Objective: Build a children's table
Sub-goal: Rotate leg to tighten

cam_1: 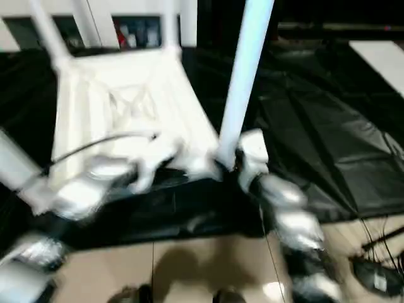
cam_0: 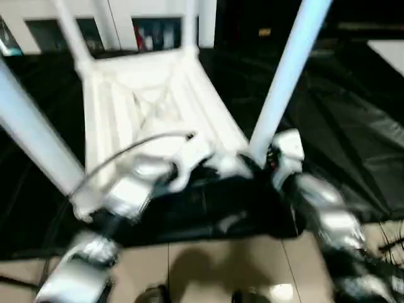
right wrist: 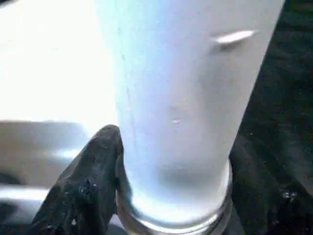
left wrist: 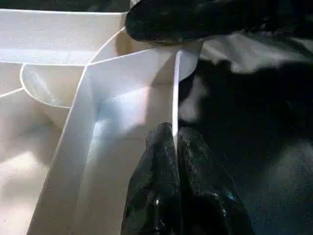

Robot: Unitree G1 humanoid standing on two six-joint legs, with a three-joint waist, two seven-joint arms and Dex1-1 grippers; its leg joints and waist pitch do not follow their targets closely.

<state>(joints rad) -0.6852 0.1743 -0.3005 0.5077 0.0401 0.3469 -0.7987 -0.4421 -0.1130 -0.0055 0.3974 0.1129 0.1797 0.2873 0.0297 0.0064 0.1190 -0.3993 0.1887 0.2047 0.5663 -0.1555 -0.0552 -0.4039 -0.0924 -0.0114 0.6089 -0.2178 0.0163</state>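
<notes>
On the black floor sheet point(cam_0: 353, 126), table top point(cam_0: 151, 107) lies underside up w/ legs standing in corner sockets. Left gripper point(left wrist: 174, 139): fingers pinched shut on thin rim wall point(left wrist: 175, 93), prob. to steady top. Right gripper point(right wrist: 166, 196): fingers clamped around near-right leg point(cam_0: 287, 76) at its base, likely seating it in socket.

- Left gripper point(left wrist: 174, 142) closed on the thin white edge wall of the table top point(left wrist: 122, 83)
- Round corner socket point(left wrist: 46, 88) sits beside the ribs
- Another black finger point(left wrist: 195, 19) rests at the rim's far end
</notes>
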